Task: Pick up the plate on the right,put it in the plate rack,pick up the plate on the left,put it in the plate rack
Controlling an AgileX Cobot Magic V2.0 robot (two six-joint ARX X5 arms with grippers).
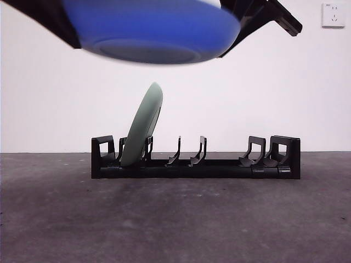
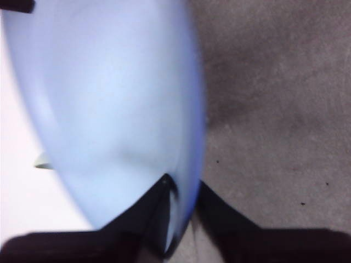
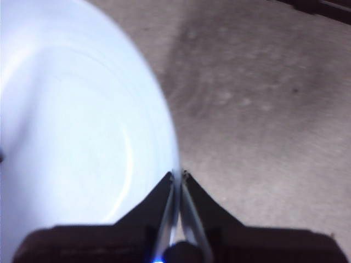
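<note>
Both grippers are pinching the blue plate [image 1: 151, 30] by its rim, left gripper [image 2: 181, 192] on one edge and right gripper [image 3: 178, 176] on the other, holding it up high over the rack [image 1: 196, 159]. Green plate [image 1: 143, 126] already leans in the rack's left slot. Rough grey table [image 1: 175, 219], plain white wall [image 1: 49, 98], socket [image 1: 333, 15] top right

Even, soft light fills the room, and the white wall behind glares bright. The blue plate [image 1: 151, 30] overhead is smeared with blur and washes out pale in both wrist views. Only a faint shadow lies under the plate rack [image 1: 196, 163] on the grey tabletop [image 1: 175, 219].
</note>
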